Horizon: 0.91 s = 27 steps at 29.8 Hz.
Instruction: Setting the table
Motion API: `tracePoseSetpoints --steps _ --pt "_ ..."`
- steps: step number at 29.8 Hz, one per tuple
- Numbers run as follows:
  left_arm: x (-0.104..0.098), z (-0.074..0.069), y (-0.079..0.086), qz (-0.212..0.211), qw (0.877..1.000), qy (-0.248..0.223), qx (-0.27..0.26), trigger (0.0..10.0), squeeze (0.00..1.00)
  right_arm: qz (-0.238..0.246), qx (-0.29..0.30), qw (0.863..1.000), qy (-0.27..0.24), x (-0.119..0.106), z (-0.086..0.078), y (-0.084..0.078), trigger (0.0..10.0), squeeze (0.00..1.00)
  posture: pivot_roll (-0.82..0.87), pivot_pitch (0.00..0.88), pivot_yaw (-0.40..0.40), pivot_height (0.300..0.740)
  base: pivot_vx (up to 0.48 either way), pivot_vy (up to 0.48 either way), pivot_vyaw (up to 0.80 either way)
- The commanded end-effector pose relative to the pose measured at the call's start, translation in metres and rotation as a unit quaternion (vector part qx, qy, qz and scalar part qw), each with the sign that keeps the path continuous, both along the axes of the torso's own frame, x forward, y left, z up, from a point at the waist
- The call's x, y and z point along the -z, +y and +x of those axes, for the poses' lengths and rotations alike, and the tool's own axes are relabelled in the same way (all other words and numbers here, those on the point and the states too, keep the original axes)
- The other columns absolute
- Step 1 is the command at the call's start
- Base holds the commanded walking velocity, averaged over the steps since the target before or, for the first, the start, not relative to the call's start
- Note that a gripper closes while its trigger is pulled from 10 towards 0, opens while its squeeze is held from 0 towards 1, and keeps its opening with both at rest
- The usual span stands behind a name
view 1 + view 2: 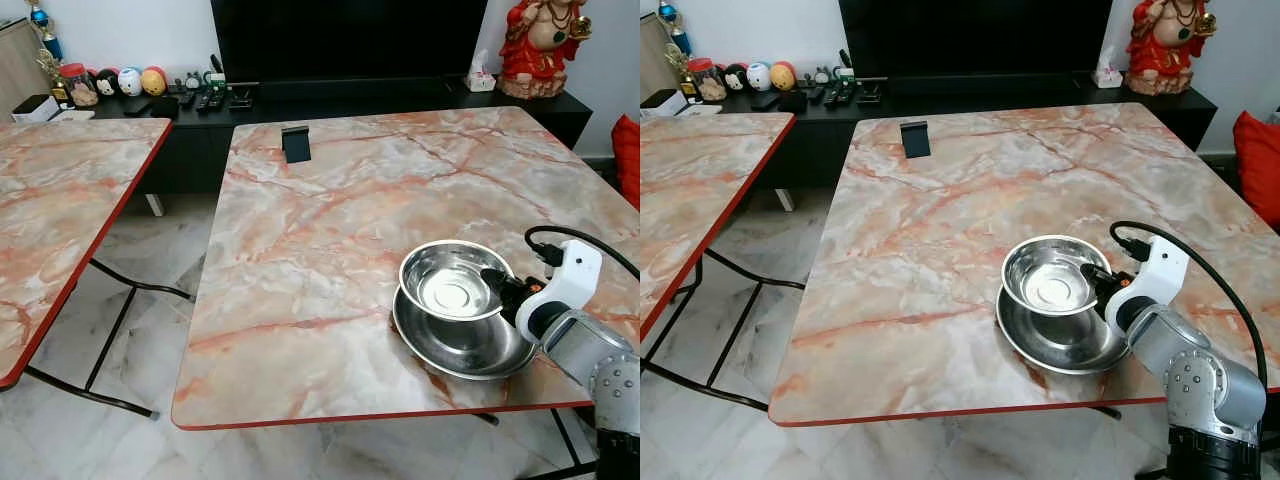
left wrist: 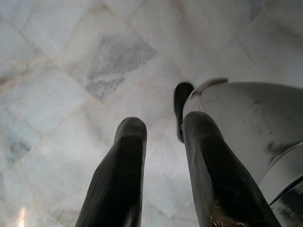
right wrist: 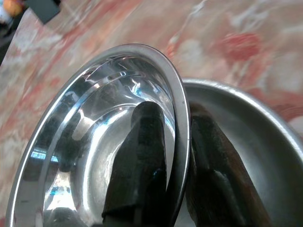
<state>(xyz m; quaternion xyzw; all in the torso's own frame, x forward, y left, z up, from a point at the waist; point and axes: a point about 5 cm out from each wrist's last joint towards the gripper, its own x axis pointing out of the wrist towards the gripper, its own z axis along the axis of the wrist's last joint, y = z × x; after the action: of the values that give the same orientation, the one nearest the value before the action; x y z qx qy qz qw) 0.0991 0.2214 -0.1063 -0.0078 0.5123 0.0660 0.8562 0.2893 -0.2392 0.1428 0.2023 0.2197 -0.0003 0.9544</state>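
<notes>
My right gripper (image 3: 177,156) is clamped on the rim of the small steel bowl (image 1: 452,282), one finger inside, one outside. The bowl is held tilted above the bigger steel bowl (image 1: 462,343), both near the table's (image 1: 330,240) front edge, twd its right corner. A dark phone stand (image 1: 296,143) is at the far edge, left side. My left gripper (image 2: 163,137) hangs over the floor tiles (image 2: 71,71), fingers a narrow gap apart, holding nothing.
</notes>
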Motion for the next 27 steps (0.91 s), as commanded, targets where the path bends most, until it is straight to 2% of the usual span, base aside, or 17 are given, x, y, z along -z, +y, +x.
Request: tracePoseSetpoints --steps 1,6,15,27 --pt "0.001 -0.007 0.005 0.005 1.000 0.017 0.003 10.0 0.00 -0.012 -0.014 1.000 -0.006 -0.003 0.000 0.003 10.0 0.00 -0.15 0.000 0.032 0.732 0.000 0.000 0.00" --pt "0.000 -0.011 0.013 0.009 1.000 0.022 -0.003 10.0 0.00 -0.030 -0.020 0.999 0.009 0.003 -0.002 0.002 10.0 0.00 -0.15 0.000 0.032 0.732 0.000 0.000 0.00" --pt "0.001 -0.014 0.013 0.009 1.000 0.028 -0.005 10.0 0.00 -0.053 -0.025 0.998 0.019 0.007 -0.006 -0.002 10.0 0.00 -0.15 0.000 0.030 0.732 0.000 0.000 0.00" --pt "0.001 -0.013 0.013 0.009 1.000 0.028 -0.002 10.0 0.00 -0.059 -0.020 0.998 0.021 0.008 -0.009 -0.008 10.0 0.00 -0.15 0.000 0.036 0.732 0.000 0.000 0.00"
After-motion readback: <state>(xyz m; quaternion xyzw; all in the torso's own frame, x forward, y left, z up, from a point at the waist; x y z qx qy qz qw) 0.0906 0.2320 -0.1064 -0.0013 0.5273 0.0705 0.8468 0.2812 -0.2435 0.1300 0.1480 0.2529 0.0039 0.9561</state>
